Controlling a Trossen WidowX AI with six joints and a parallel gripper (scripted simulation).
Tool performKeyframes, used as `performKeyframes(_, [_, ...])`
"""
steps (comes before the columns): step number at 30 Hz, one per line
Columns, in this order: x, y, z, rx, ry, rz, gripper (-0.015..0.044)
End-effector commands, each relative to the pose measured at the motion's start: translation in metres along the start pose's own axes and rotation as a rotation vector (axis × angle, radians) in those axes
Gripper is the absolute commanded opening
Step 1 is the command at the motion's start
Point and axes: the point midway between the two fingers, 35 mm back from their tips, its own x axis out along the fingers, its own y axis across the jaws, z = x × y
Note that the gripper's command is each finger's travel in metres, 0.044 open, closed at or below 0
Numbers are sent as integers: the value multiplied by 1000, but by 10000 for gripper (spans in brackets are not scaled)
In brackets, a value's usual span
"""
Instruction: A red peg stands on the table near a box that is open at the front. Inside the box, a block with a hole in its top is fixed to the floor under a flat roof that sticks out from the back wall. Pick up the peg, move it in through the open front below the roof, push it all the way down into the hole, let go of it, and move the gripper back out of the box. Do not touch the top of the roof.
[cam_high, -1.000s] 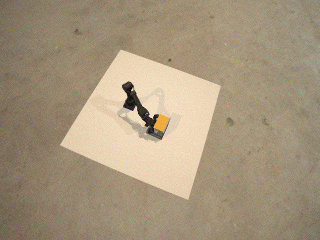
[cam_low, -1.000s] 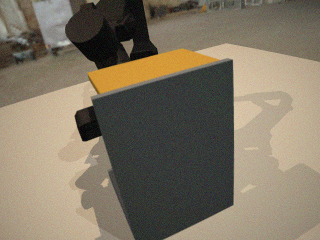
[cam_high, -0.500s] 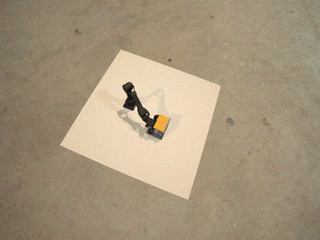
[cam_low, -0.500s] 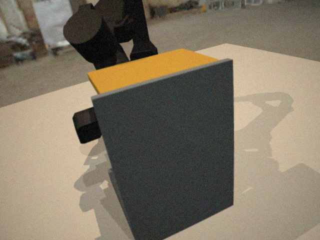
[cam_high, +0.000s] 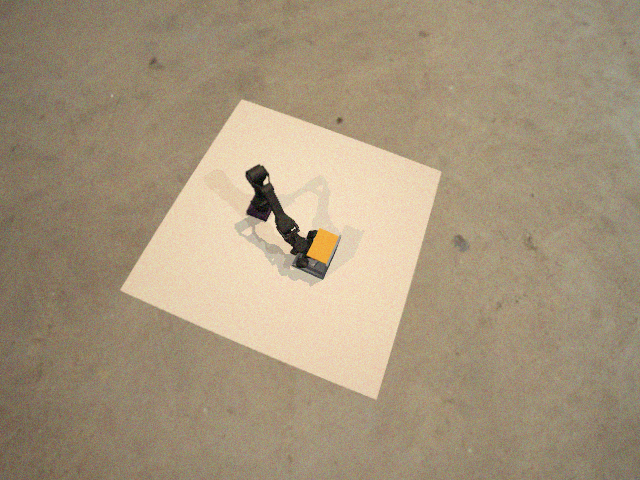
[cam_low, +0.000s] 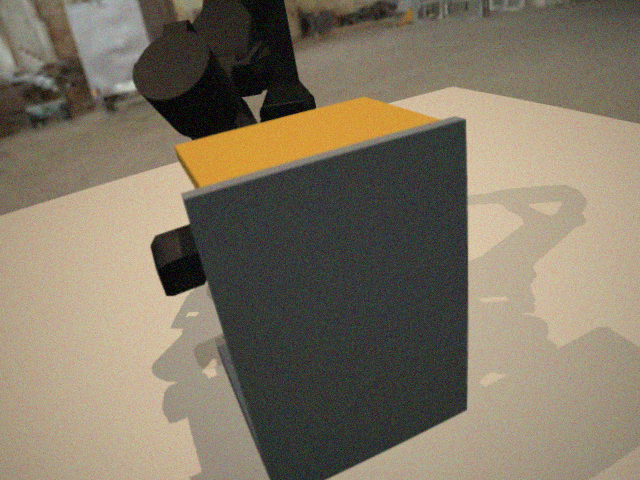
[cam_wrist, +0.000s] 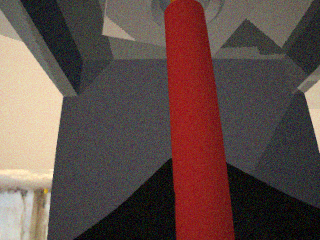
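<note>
My gripper is shut on the red peg, whose lower end is at the top of the wrist view. That end overlaps the grey ring around the hole and hides most of it; whether it has entered the hole I cannot tell. The box's back wall stands beyond the peg. The orange roof juts from the top of that wall. The gripper's fingers and the peg are hidden in the top and exterior views. A dark gripper part sticks out past the wall's left edge in the exterior view.
The box's side walls stand left and right in the wrist view. The arm reaches from its base to the box's open front. In the exterior view, dark arm parts rise just behind the roof's front edge.
</note>
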Motion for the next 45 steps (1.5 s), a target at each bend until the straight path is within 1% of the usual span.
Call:
performKeyframes(1, [3,-2,9,11,-16,-4,0])
performKeyframes(21, [14,-1,18,11,-16,-4,0])
performKeyframes(45, [16,-1,20,11,-16,-4,0])
